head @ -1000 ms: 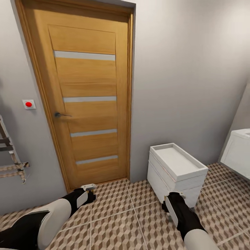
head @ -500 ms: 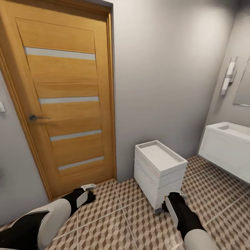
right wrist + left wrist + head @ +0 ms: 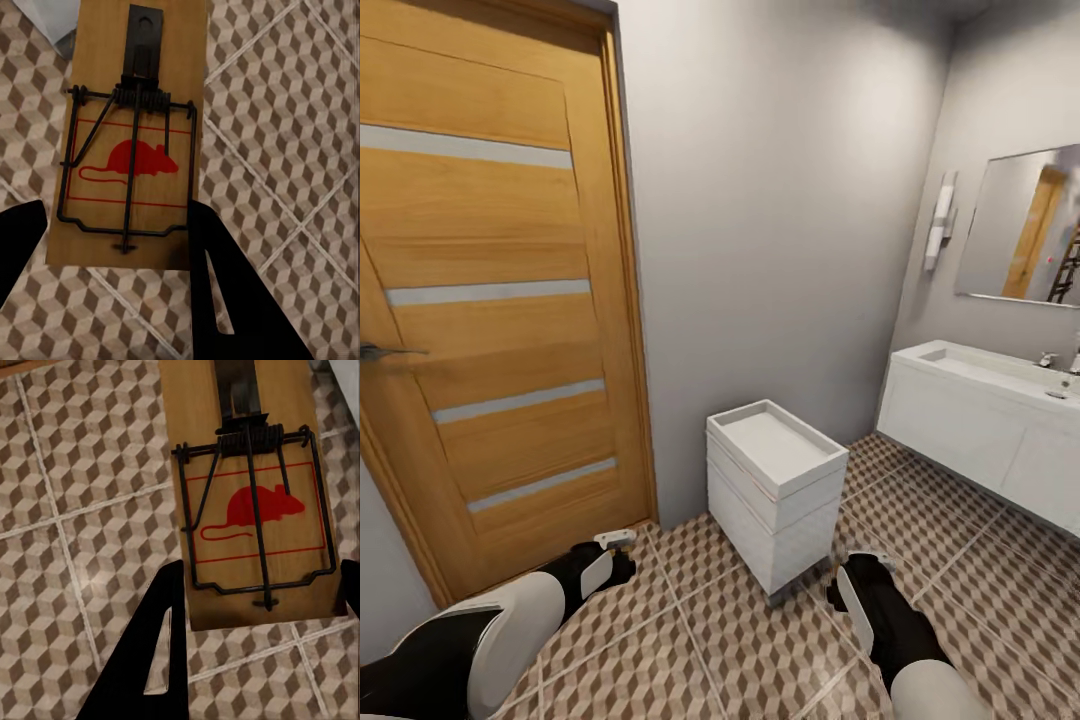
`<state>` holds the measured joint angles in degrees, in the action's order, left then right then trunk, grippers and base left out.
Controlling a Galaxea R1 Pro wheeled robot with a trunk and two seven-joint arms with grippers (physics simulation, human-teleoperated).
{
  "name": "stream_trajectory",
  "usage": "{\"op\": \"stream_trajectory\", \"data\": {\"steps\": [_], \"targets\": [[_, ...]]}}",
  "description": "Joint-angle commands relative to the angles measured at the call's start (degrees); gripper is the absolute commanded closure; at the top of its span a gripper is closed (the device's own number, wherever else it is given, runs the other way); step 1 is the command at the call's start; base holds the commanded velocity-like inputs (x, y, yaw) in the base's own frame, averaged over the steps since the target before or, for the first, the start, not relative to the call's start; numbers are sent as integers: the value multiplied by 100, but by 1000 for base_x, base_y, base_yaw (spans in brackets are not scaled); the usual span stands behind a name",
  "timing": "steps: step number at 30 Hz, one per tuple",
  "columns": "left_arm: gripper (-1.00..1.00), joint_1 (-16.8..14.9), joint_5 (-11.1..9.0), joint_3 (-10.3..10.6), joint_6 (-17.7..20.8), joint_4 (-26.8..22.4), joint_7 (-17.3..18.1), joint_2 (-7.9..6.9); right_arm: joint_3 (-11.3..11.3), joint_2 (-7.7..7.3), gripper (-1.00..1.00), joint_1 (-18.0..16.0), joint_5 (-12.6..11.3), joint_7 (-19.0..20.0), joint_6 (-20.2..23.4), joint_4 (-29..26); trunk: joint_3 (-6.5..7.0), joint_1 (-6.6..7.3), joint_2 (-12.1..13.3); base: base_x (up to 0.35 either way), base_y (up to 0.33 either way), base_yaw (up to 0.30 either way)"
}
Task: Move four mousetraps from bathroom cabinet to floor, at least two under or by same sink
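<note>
Gripping one mousetrap apiece [image 3: 251, 502] [image 3: 131, 142], left end effector [image 3: 259, 607] and right end effector [image 3: 112, 240].

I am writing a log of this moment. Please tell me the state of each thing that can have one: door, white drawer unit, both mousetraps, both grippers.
Door: closed.
White drawer unit: drawers shut, top tray bare.
Left gripper: shut on a mousetrap, held above the bathroom floor.
Right gripper: shut on another mousetrap, also off the floor.
Bathroom sink: no water running.
</note>
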<state>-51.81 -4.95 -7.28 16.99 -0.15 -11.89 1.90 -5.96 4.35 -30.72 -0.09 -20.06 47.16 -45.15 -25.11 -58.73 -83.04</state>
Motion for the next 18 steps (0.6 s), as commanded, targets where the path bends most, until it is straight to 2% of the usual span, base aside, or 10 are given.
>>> {"op": "stream_trajectory", "data": {"steps": [1,18], "targets": [[100,-4,-41,-28,16,-2,-42,-1,-17,5,100,-4,-2,-16,21,-6,-7,0,-4,0,0,-298],[100,-4,-35,-28,23,-1,-42,1,-20,5,100,-4,-1,-22,21,-3,-7,0,-4,0,0,-297]]}}
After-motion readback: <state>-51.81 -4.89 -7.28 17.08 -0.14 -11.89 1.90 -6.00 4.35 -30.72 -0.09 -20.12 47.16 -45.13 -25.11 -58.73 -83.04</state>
